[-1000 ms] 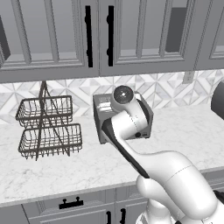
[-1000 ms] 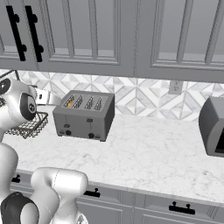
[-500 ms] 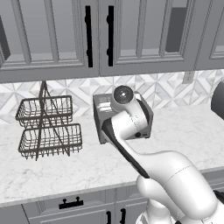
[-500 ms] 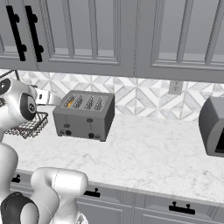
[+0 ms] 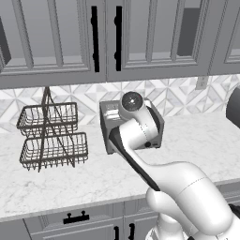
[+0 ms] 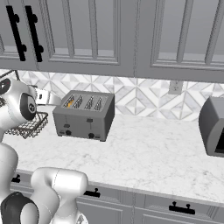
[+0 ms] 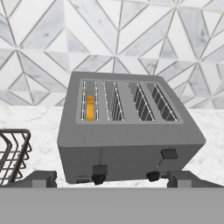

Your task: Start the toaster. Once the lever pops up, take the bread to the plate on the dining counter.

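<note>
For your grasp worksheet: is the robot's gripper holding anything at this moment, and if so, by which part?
Nothing is held. The gripper is open, short of the toaster; the bread sits in a slot.

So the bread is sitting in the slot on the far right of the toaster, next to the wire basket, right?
Not quite. The bread sits in the far left slot of the toaster, the end nearest the wire basket. The hand view shows its orange crust down in that slot; the other three slots look empty.
</note>
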